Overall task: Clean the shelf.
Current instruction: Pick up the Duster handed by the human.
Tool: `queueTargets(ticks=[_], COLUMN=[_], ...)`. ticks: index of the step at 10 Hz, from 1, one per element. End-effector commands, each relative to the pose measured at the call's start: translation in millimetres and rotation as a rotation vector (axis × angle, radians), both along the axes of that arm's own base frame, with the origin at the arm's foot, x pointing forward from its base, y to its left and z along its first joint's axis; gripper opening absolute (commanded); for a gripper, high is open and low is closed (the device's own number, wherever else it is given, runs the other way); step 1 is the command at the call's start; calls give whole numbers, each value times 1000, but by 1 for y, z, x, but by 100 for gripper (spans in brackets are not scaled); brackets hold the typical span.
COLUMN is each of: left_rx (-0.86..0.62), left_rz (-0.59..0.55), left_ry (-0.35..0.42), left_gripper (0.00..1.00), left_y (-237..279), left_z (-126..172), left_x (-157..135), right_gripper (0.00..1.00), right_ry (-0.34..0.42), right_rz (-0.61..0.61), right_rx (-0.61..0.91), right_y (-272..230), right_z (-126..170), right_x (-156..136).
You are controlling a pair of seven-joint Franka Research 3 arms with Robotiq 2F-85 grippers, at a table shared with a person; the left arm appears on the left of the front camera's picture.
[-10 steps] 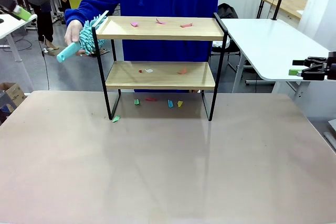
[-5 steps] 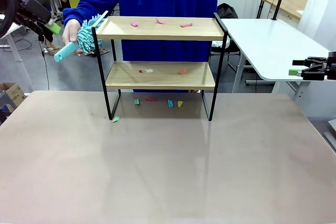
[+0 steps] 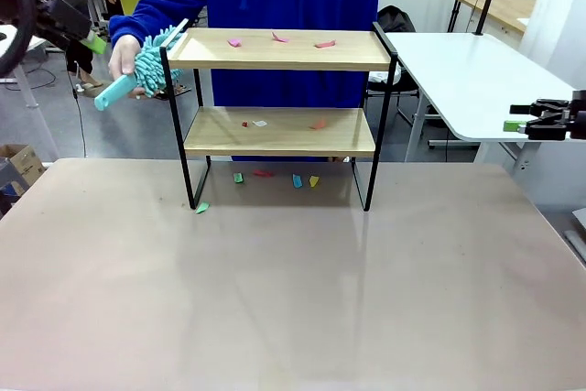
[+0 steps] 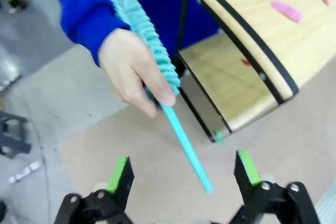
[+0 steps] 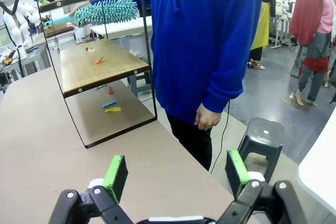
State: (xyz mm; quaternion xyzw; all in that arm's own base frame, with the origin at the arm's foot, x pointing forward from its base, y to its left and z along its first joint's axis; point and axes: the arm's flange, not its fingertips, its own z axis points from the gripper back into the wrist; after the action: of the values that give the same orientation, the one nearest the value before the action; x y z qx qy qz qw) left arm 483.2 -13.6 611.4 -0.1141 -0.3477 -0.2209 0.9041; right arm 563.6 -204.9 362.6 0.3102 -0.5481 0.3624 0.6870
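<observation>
Toward the far edge of the table [image 3: 275, 299], midway between its left and right edges, stood the shelf [image 3: 279, 116], with coloured paper scraps [image 3: 277, 39] on both boards and on the table beneath it. It looked light but rigid, thin black frame and wooden boards, likely to slide or tip under a sideways push; the raised side rails or uprights seemed the best places to steady it. At its left end a person's hand [image 3: 126, 57] held a soft teal duster [image 3: 151, 61], handle end free. The left gripper [image 4: 182, 170] hovered near that handle, jaws spread and empty. The right gripper [image 5: 176, 173] waited out by the table's right edge, likewise released.
</observation>
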Motion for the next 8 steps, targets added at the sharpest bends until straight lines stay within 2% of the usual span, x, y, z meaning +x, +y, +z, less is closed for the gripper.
queueTargets(ticks=[1, 3, 5, 8], left_rx=[58, 59, 99, 82], left_rz=[123, 149, 222, 237], left_ry=[-33, -7, 13, 62], left_gripper=[100, 100, 100, 100], left_y=[-30, -45, -57, -61], left_z=[-22, -43, -61, -77], left_x=[-9, -6, -3, -2], right_gripper=[100, 100, 100, 100], right_ry=[-5, -5, -5, -5], right_rz=[4, 4, 4, 4], right_rx=[1, 1, 1, 1], right_y=[2, 2, 2, 2], right_z=[2, 2, 2, 2], right_x=[1, 1, 1, 1])
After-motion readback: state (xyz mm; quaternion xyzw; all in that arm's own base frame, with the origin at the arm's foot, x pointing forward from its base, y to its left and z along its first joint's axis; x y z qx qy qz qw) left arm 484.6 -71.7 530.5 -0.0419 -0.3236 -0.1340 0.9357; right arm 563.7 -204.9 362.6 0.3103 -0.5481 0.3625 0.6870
